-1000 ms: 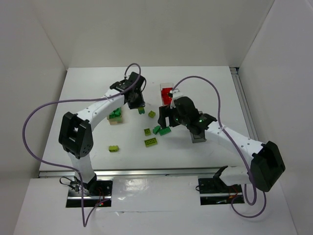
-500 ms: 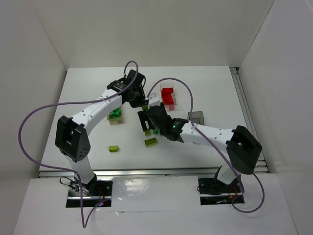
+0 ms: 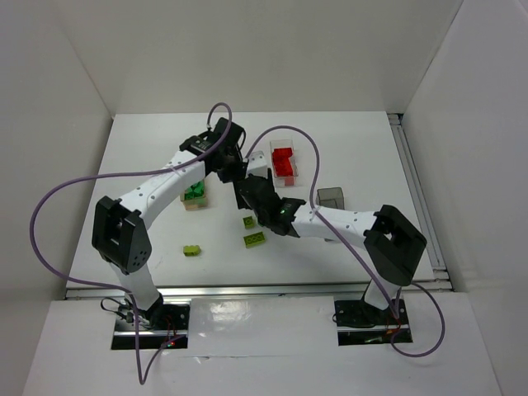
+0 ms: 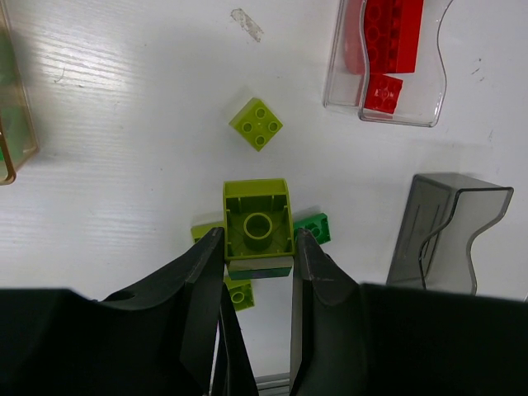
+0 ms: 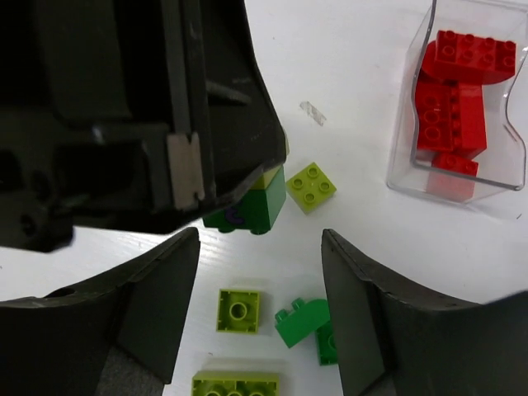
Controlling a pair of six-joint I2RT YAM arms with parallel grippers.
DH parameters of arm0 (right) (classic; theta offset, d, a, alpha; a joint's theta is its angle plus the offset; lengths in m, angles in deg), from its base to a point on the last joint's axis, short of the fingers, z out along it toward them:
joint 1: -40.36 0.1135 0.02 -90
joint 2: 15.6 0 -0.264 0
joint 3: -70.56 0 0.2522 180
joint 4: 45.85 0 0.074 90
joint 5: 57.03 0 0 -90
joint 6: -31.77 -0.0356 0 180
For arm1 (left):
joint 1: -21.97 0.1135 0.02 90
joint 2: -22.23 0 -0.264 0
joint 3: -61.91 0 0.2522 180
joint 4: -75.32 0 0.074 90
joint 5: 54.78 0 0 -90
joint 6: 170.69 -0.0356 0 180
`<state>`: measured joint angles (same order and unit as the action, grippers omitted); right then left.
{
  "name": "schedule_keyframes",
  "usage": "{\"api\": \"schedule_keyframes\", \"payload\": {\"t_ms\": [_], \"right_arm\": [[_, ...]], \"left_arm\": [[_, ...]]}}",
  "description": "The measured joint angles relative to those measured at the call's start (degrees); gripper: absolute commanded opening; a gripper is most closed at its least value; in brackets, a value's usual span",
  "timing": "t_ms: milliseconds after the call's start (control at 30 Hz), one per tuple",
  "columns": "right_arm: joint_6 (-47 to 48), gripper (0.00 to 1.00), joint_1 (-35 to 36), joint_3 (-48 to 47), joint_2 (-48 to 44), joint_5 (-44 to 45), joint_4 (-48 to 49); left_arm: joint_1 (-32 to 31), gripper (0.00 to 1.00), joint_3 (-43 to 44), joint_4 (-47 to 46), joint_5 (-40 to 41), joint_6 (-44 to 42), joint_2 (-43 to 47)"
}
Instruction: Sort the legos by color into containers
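Note:
My left gripper (image 4: 258,247) is shut on a stack of two legos, a lime brick on a dark green one (image 4: 257,224), held above the table. My right gripper (image 5: 260,239) is open just below that stack (image 5: 260,206), nothing between its fingers. On the table under it lie an upturned lime square (image 5: 239,310) and dark green bricks (image 5: 301,322). Another lime square (image 4: 256,124) lies farther out. Of the containers, the clear one (image 3: 283,161) holds red bricks, the tan plastic one (image 3: 196,196) holds green bricks, and the dark grey one (image 3: 332,198) stands right.
More lime bricks lie near the front: a long one (image 3: 255,239) and one at the left (image 3: 192,250). The two wrists crowd together at the table's middle, with purple cables looping above. White walls close in the table's sides and back.
The right arm swung left from beside the dark grey container to just under the left gripper, its jaws narrowing. The left gripper kept its hold and barely moved.

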<state>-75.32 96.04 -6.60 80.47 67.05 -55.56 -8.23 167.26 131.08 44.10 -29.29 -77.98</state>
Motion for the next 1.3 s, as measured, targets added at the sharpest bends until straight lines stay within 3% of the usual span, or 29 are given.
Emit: {"api": "schedule_keyframes", "payload": {"t_ms": [500, 867, 1100, 1300], "right_arm": [[0.7, 0.21, 0.1, -1.6, 2.0, -0.9, 2.8], [-2.3, 0.18, 0.1, 15.0, -11.4, -5.9, 3.4], [-5.3, 0.2, 0.1, 18.7, -21.3, -4.0, -2.9], [-8.9, 0.2, -2.1, 18.6, -26.1, 1.4, -14.0]], "left_arm": [[0.0, 0.05, 0.0, 0.3, 0.1, 0.0, 0.0], [-0.2, 0.05, 0.0, 0.5, -2.8, -0.2, -2.5], [0.4, 0.05, 0.0, -0.7, -2.9, -0.2, -2.9], [-0.5, 0.05, 0.0, -1.2, -2.8, -0.3, -2.9]]}}
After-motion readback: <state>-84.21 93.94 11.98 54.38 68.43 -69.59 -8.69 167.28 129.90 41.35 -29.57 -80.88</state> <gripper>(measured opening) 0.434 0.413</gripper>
